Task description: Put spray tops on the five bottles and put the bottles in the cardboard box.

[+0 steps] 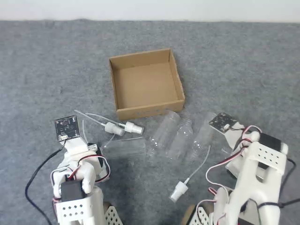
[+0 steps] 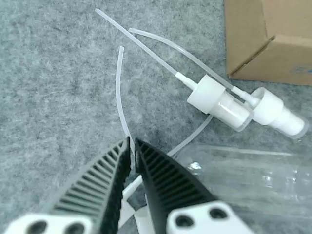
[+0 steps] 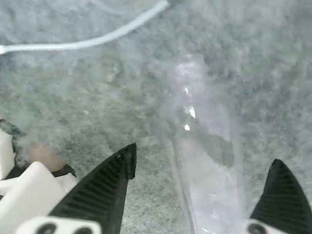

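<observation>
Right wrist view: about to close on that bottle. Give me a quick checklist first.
1. The right hand open: ok.
2. The bottle centred in it: ok.
3. Spray head fitted on it: not ok; the tops lie loose.
4. The loose tube apart from the bottle: ok.
5. The box open and empty: ok.
6. The left hand free to help: not ok, apparently shut on a tube.

Grey felt-like table covering [image 1: 47, 70], pale wall strip [image 1: 150, 9] behind.
</observation>
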